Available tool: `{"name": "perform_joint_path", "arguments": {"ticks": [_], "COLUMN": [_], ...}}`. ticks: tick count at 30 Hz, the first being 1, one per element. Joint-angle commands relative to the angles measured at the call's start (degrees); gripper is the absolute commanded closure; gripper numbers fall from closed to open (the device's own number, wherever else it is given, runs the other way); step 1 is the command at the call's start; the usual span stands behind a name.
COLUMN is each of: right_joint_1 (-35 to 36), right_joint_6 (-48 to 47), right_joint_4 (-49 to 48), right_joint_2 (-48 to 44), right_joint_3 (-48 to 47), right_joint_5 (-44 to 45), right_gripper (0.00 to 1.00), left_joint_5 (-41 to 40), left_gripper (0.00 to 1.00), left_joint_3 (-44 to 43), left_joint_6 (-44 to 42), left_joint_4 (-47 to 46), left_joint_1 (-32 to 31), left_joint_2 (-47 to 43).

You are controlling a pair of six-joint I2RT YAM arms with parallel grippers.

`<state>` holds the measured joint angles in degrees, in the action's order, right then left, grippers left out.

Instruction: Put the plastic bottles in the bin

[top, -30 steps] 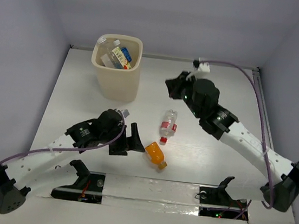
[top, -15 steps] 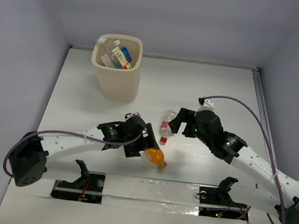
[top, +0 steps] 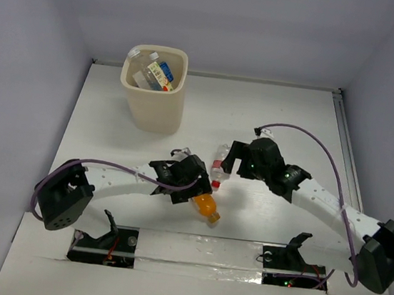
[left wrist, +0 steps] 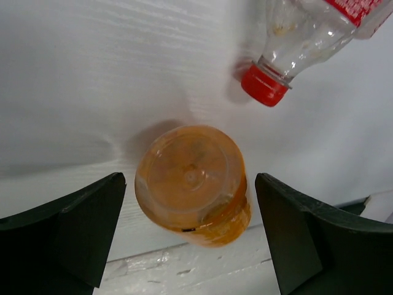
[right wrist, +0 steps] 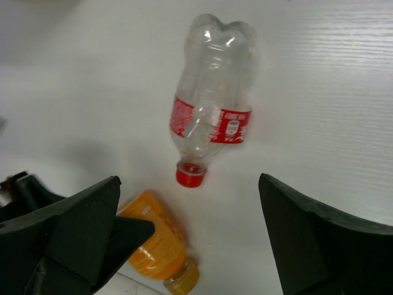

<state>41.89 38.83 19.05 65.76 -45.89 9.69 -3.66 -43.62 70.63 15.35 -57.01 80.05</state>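
Here, left gripper (left wrist: 188, 196) agape either side of the orange bottle (left wrist: 184, 175), right gripper (right wrist: 189, 181) agape, seemingly above the red-labelled bottle (right wrist: 212, 117).

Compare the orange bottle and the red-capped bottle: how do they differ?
Colour: orange bottle solid orange, red-capped bottle clear with a red label band. Build: orange bottle looks shorter, stubbier; red-capped bottle slimmer. Both lie on their sides on the table, outside the bin.

1. My left arm (top: 112, 181) and right arm (top: 320, 199) — white links with black joints (top: 61, 203).
2. A purple cable (top: 293, 127) loops along each.
3. My bases are black and blocky.
4. My left gripper (left wrist: 189, 178) and right gripper (right wrist: 189, 179) — dark, matte, wedge-shaped fingers (left wrist: 67, 233).
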Motion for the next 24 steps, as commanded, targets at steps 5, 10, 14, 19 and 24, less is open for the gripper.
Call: {"name": "perform_joint_path", "arguments": {"ticks": [5, 10, 14, 19, 24], "right_joint_1": [-7.5, -7.5, -7.5, -7.5, -8.0], "right_joint_6": [-3.9, -5.7, -6.4, -6.5, -6.4], "right_joint_4": [-6.1, -6.0, -7.1, -6.6, -4.5], "right_joint_2": [10.9, 19.5, 23.3, 27.8, 34.5], "right_joint_3": [-2.1, -8.3, -11.0, -14.3, -19.1], "right_joint_5": [-8.5, -8.5, -9.2, -7.9, -5.7], "right_gripper": [0.0, 0.0, 0.0, 0.0, 0.0], "left_joint_5": [-4.1, -4.0, -4.5, -7.7, -11.3], "left_gripper": [0.41, 0.59, 0.64, 0.66, 0.66], "left_joint_3": [2.0, 3.1, 3.7, 0.6, -12.7], "left_joint_6": [2.6, 2.2, 1.4, -1.2, -9.5], "left_joint_4": [-3.9, -3.5, -0.3, 7.7, 16.9], "left_joint_1": [-0.9, -0.9, -0.9, -0.9, 6.9], "left_joint_2": [0.1, -1.4, -5.2, -14.3, -22.5]}}
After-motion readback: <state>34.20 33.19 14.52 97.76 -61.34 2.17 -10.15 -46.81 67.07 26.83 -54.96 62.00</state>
